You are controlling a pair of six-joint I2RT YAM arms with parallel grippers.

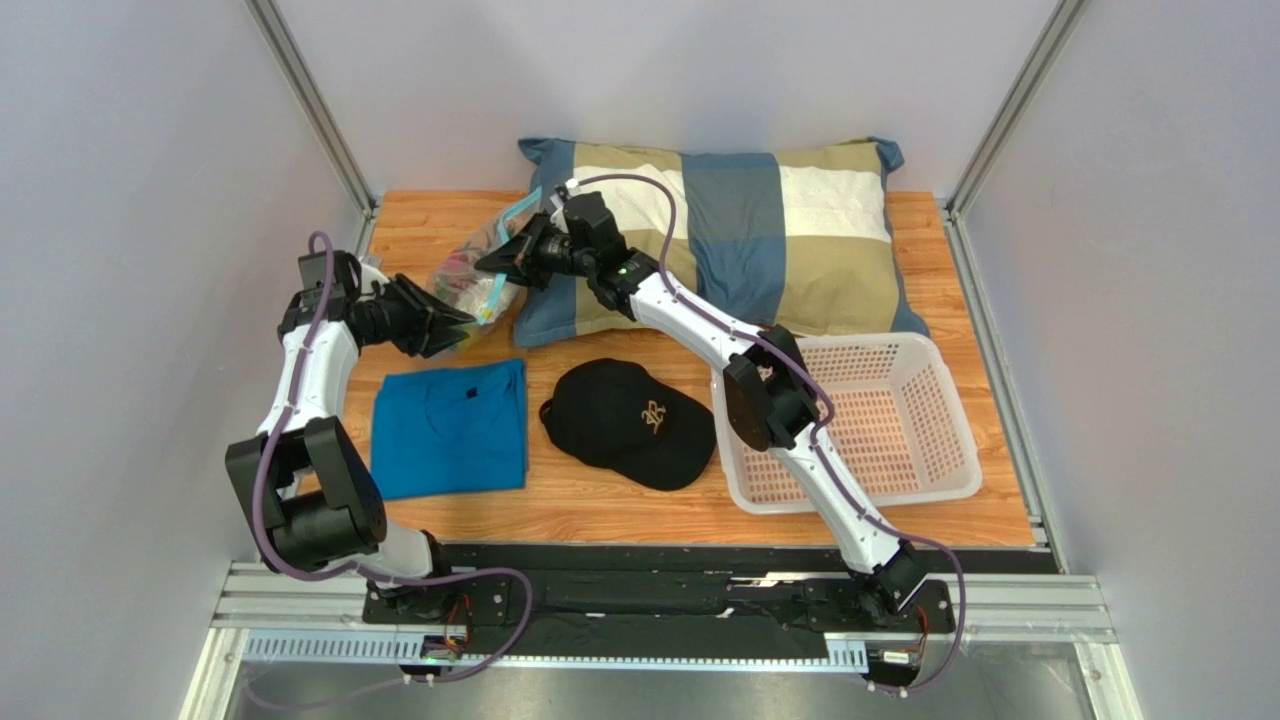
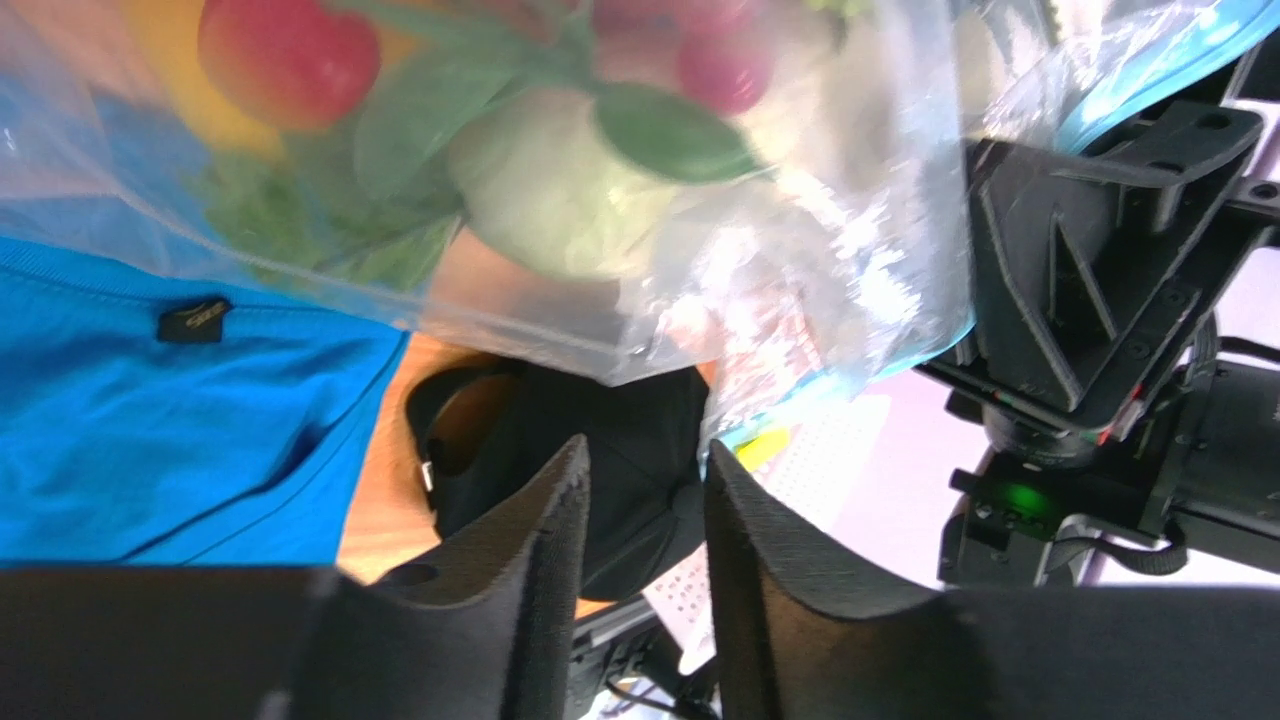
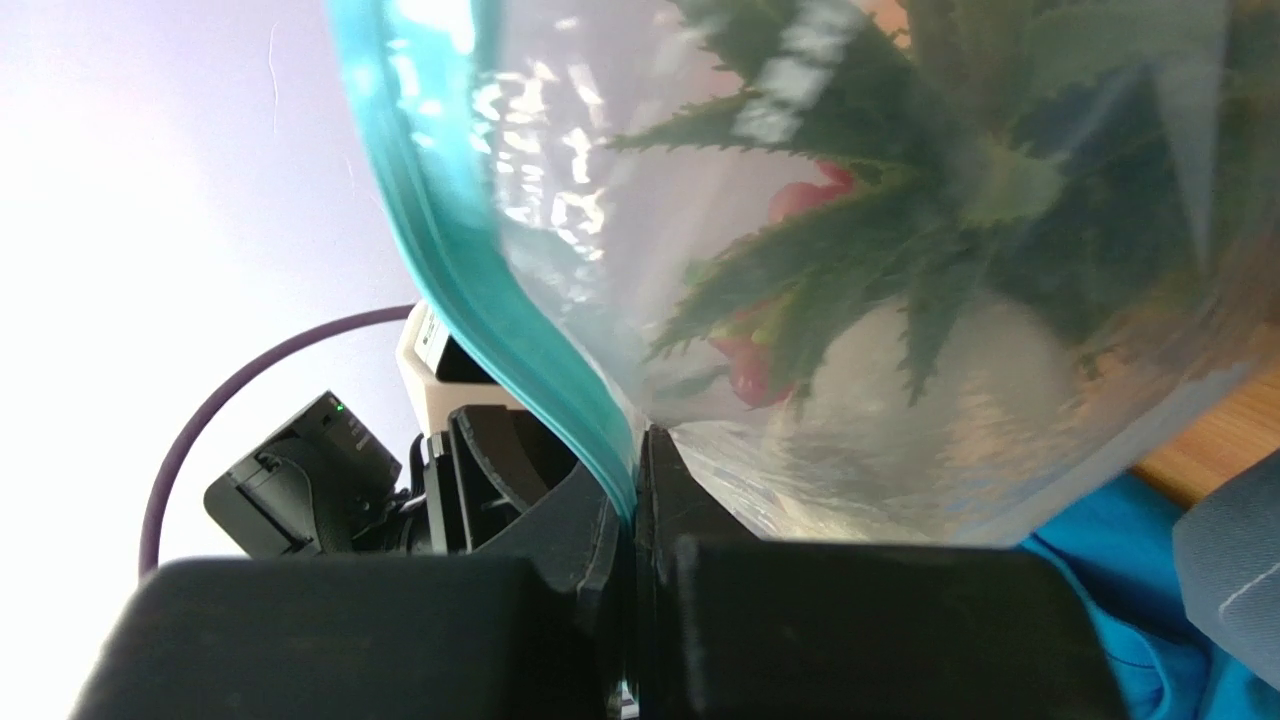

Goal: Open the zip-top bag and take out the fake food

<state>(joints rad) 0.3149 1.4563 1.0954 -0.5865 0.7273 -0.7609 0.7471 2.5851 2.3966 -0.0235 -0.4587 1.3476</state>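
Where the arm bases meet the near edge of the wooden table (image 1: pixel 601 507), the row of nearest items reads, left to right: folded blue shirt (image 1: pixel 451 428), black cap (image 1: pixel 627 425), white basket (image 1: pixel 879 420) with latticed walls. The right arm (image 1: pixel 781 405) crosses the basket's left corner and runs on over the front of the pillow (image 1: pixel 766 210), hiding part of both. Behind the shirt: left gripper (image 1: pixel 446 327), its fingers (image 2: pixel 526 555) set a narrow gap apart with nothing between them, tips just short of the bag's lower edge. Next: zip-top bag (image 1: pixel 473 275), raised off the table at the pillow's left end, zip strip uppermost. Beyond it: right gripper (image 3: pixel 631 458), clamped tight on the teal zip strip. Farthest: the checked blue, tan and cream pillow against the back wall. The fake food (image 2: pixel 541 180) is all inside the bag. The top view gives only a coloured blur there; the left wrist view resolves a red piece, a cream-white piece and green leaves pressed to the plastic, with shirt and cap behind. The right wrist view alone shows the pinch on the strip and the spiky green pineapple leaves.
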